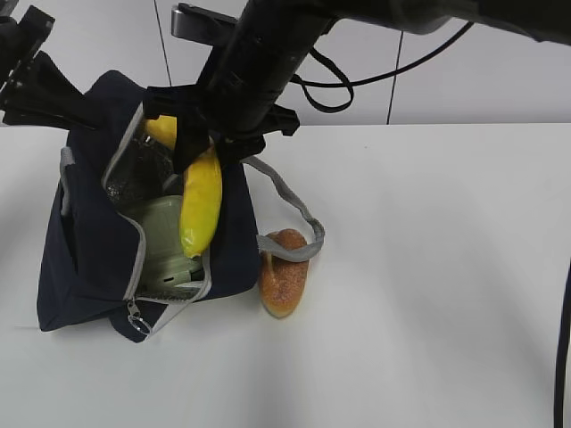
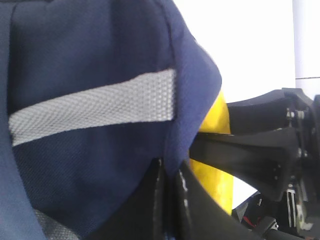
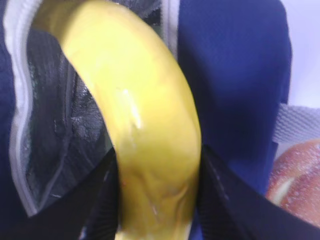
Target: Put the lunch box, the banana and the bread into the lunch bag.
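Although largely masked in the exterior view by its own dark arm, clamps the banana (image 1: 200,201) between both jaws of the right gripper (image 3: 159,202); grip confirmed in the right wrist view. Holds the banana tilted, lower end down inside the open mouth of the lunch bag (image 1: 89,241), upper end partly hidden behind the gripper. Cannot tell whether the lower tip touches the lunch box (image 1: 161,236). Shows only the sage-green lid of the lunch box, low in the bag against the foil lining; glass body concealed by the bag wall.

Cuts off most of the left arm at the upper left edge of the exterior view. Settles the matter in the left wrist view: left gripper (image 2: 169,205) pinched tight on the navy edge of the bag, fabric caught between both fingers (image 2: 196,212).

Locates the bread (image 1: 284,272) on the table (image 1: 428,267) just beside the bag, outside it, with a grey strap handle (image 1: 290,209) lying across its top. Catches only a blurred corner of the bread in the right wrist view. Reveals, in the left wrist view, a strip of yellow banana past the bag's rim.
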`<state>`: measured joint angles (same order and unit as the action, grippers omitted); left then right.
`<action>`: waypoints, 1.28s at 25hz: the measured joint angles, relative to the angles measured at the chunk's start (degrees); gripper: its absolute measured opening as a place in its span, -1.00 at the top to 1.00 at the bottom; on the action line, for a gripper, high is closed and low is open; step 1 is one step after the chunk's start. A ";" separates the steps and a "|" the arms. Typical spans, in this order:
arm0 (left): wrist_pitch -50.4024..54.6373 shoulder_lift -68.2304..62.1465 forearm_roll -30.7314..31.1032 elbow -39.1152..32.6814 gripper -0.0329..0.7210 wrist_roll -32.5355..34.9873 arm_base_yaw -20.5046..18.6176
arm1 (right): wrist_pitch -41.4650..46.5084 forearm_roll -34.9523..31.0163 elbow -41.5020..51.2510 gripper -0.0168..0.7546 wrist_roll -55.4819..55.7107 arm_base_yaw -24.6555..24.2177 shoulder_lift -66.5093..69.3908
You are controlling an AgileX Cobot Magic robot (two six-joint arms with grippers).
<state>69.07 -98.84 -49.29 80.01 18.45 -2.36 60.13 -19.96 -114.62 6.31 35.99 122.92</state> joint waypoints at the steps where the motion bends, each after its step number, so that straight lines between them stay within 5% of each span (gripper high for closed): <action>1: 0.00 0.00 0.00 0.00 0.95 0.00 0.00 | -0.40 -0.55 -0.09 0.10 0.15 0.00 0.31; 9: 0.00 0.00 -0.24 0.00 0.95 0.00 0.00 | -7.81 -2.78 -0.23 0.00 0.35 2.36 3.99; 16: 0.00 0.00 -0.33 0.00 0.95 0.00 -0.05 | -13.46 -4.03 -0.23 -0.56 -2.03 3.20 5.47; 26: 0.00 0.00 -0.36 0.00 0.95 0.00 -0.05 | 7.93 11.60 -8.66 -0.61 -3.68 0.76 3.09; 32: 0.00 0.00 -0.36 0.00 0.95 0.00 -0.05 | 10.41 15.92 -7.70 -0.59 -3.81 -1.68 -0.45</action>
<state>69.07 -98.84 -49.66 80.01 18.45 -2.41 70.53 -4.04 -122.32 2.50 34.31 122.47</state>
